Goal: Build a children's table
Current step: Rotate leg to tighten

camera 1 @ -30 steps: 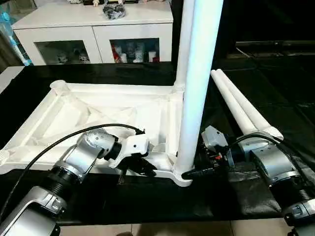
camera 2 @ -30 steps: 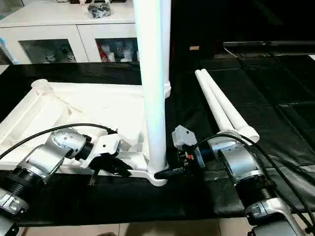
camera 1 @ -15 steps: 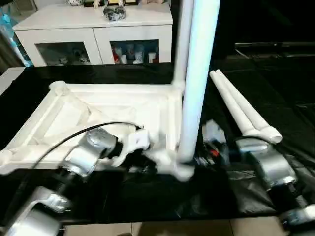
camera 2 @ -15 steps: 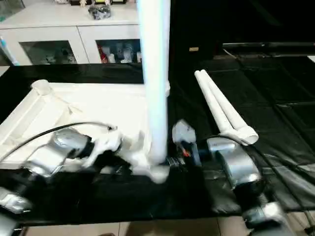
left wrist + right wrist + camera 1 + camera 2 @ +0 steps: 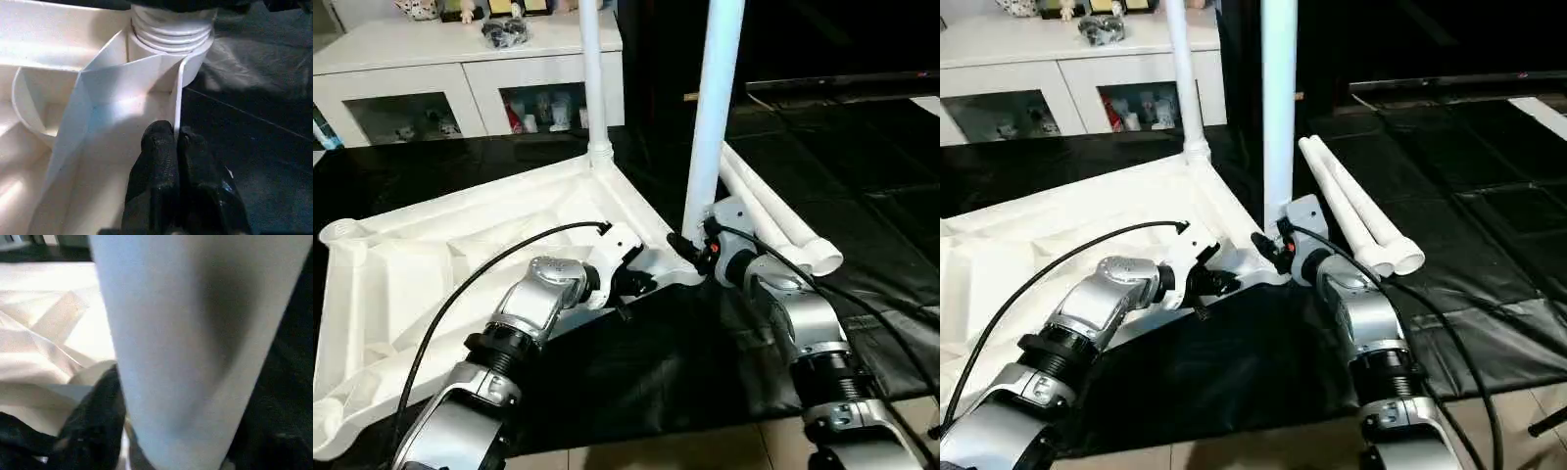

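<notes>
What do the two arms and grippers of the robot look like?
Both arms, left arm and right arm, are silver metal cylinders with ribbed black joint rings. Each wrist carries a white housing, and the fingers are black. A black cable loops along each arm.

Home room: glass-door cabinet [image 5: 460, 93] displaying figurines [image 5: 435, 9].

Two silver forearms reach forward from six o'clock, converging toward centre; the left gripper [image 5: 176, 147] sits at eight o'clock of the right gripper [image 5: 690, 250], black fingers [image 5: 156, 166] pinched together. The right wrist bends inward toward ten o'clock.
</notes>
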